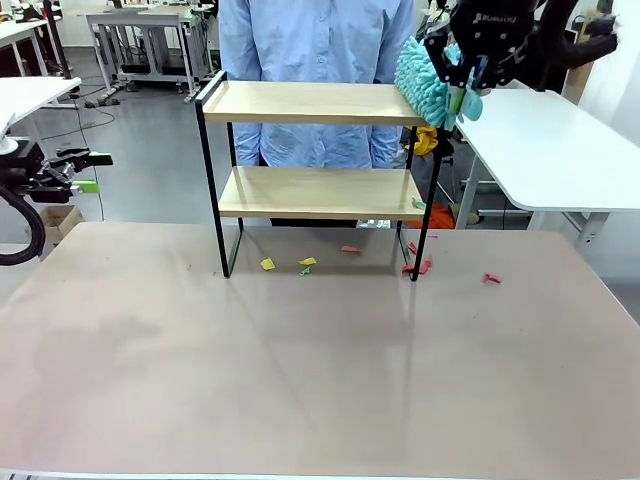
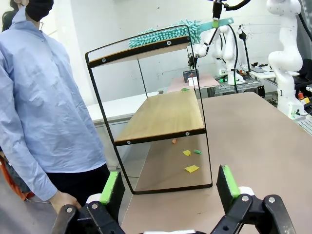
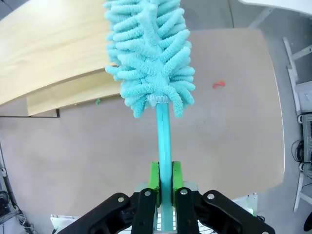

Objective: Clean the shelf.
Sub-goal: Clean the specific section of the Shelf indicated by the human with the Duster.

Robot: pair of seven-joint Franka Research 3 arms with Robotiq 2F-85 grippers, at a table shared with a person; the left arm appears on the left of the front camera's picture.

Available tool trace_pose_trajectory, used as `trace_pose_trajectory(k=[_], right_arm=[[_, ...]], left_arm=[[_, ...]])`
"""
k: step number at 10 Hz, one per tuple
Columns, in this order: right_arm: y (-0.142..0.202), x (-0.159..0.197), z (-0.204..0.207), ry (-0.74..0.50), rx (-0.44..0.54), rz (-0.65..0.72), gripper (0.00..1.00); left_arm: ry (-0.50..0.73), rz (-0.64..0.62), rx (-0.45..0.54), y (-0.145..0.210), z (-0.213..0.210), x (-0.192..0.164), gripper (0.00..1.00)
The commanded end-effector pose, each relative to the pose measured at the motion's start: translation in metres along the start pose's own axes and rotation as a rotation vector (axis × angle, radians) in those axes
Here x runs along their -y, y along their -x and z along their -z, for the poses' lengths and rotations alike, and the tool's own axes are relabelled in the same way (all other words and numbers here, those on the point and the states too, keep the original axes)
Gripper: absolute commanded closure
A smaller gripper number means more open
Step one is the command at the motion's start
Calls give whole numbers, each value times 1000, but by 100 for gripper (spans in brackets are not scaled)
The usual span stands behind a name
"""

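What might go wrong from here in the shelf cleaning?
The duster lies at the shelf's top right end; a hard sweep may shove the light shelf toward the person. The right tool pinches the thin handle, which may twist. A green scrap on the lower board may be missed.

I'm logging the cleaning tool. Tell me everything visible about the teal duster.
The duster has a fluffy teal head of soft noodle-like strands on a slim teal handle, plastic by its look. The right gripper is shut on the handle between its green pads. The head lies over the right end of the shelf's top board; contact is unclear.
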State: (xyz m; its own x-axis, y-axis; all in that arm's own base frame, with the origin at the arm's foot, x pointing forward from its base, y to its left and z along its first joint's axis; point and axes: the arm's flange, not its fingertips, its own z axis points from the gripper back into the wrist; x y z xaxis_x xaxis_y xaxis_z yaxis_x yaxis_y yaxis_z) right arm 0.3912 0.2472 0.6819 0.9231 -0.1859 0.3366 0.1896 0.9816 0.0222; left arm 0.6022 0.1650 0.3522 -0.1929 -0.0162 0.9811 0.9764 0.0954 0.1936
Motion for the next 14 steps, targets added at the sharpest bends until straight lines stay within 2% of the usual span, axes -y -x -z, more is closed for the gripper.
trace_pose_trajectory(k=[1,2,4,5,7,8,10,12,14], right_arm=[[1,2,-4,-8,8,0,87],[-3,-2,-18,-183,20,-157,87],[6,0,-38,-397,24,-388,87],[11,1,-40,-478,-22,-505,87],[27,-1,-27,-585,-221,-776,87],[40,1,-19,-563,-328,-917,87],[69,17,-3,-417,-458,-1133,87],[103,53,22,-349,-528,-1187,87],[142,107,55,-275,-571,-1198,87]], left_arm=[[6,13,-3,-2,1,2,0],[6,13,-3,-2,1,2,0],[6,13,-3,-2,1,2,0],[6,13,-3,-2,1,2,0],[6,13,-3,-2,1,2,0],[6,13,-3,-2,1,2,0],[6,13,-3,-2,1,2,0],[6,13,-3,-2,1,2,0],[6,13,-3,-2,1,2,0]])
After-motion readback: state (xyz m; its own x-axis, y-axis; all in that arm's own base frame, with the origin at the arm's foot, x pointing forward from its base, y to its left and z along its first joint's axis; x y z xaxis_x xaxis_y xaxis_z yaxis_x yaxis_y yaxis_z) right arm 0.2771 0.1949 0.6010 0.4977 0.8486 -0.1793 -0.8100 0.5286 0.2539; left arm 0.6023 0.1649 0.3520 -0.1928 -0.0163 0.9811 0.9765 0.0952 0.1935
